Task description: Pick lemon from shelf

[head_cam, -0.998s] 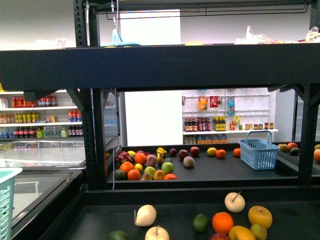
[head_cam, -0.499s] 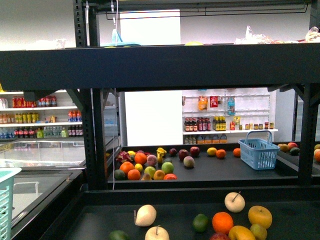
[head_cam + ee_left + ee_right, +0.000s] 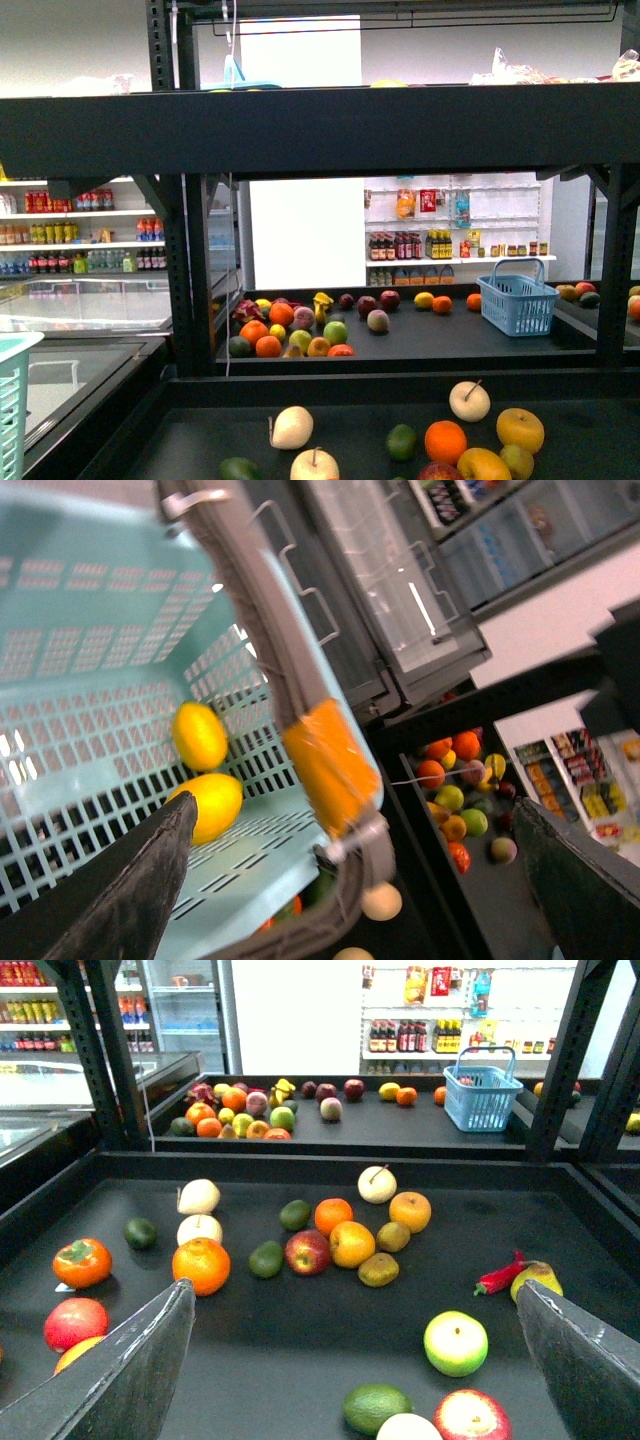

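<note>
Shelf (image 3: pixel 330 130): black rack filling the front view. Its near tier runs along the bottom of the frame, with loose fruit lying flat on it for open reach.
Far tier: centre of the front view, carrying a second fruit pile and a blue basket (image 3: pixel 517 303) at right. It is judged out of immediate reach.
Teal basket (image 3: pixel 110 670): its edge shows at the lower left of the front view. It sits close under the left wrist camera, evidently the collecting vessel.
Left gripper (image 3: pixel 360 880): fingers spread wide with the basket handle (image 3: pixel 325 765) running between them. Whether the handle bears on them cannot be told.
Right gripper (image 3: pixel 355 1360): fingers spread wide and nothing held. It is poised above the near tier, judged ready to descend.
Yellow fruits (image 3: pixel 200 735): two lie touching on the basket floor.
Lemon (image 3: pixel 538 1278): the likeliest candidate is the yellow oval on the near tier, touching a red chili (image 3: pixel 500 1273) and well apart from the main cluster. Its identity is judged, not certain.
Risk: the yellow-orange apples (image 3: pixel 352 1243) in the cluster invite a mistaken pick.
</note>
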### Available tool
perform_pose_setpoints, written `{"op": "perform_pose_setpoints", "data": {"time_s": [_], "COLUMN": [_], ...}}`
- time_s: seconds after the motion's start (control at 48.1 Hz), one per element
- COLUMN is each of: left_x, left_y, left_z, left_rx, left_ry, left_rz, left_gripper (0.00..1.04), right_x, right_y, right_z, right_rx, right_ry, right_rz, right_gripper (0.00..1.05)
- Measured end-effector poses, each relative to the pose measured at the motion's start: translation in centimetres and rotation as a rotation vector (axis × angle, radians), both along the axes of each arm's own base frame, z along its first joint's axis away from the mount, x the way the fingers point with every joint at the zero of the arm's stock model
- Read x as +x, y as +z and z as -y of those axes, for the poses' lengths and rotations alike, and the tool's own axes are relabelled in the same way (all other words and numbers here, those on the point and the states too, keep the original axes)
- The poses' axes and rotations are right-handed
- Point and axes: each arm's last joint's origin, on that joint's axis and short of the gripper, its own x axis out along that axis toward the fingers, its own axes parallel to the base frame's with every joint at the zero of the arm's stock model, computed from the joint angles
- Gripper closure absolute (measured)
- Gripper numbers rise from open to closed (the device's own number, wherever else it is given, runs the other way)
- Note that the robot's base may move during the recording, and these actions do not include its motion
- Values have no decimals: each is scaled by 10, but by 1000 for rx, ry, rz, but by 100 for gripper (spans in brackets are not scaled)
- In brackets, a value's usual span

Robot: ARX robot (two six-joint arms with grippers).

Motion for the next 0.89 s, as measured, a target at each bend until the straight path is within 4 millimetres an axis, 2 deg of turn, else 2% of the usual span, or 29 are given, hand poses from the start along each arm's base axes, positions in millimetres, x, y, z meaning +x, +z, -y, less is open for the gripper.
{"op": "perform_pose_setpoints", "data": {"time_s": [0.083,0.208,0.458,0.541,0.624,0.686,0.749,0.894], "left_x": [-29,-65,-110,-127,-142,-149,-152,-159], "left_y": [13,3,-21,-40,-71,-89,-106,-124], "left_z": [37,75,122,128,125,122,117,111], "left_rx": [267,545,784,827,842,847,849,853], "left_ry": [-129,-261,-398,-486,-504,-513,-519,-516], "left_rz": [15,-13,41,121,118,110,97,101], "left_gripper": [8,8,9,25,41,52,68,99], "right_x": [0,0,0,0,0,0,0,0], "right_y": [0,0,0,0,0,0,0,0], "right_z": [0,0,0,0,0,0,0,0], "right_rx": [0,0,0,0,0,0,0,0], "right_ry": [0,0,0,0,0,0,0,0], "right_rz": [0,0,0,0,0,0,0,0], "right_gripper": [8,8,8,8,8,8,8,8]}}
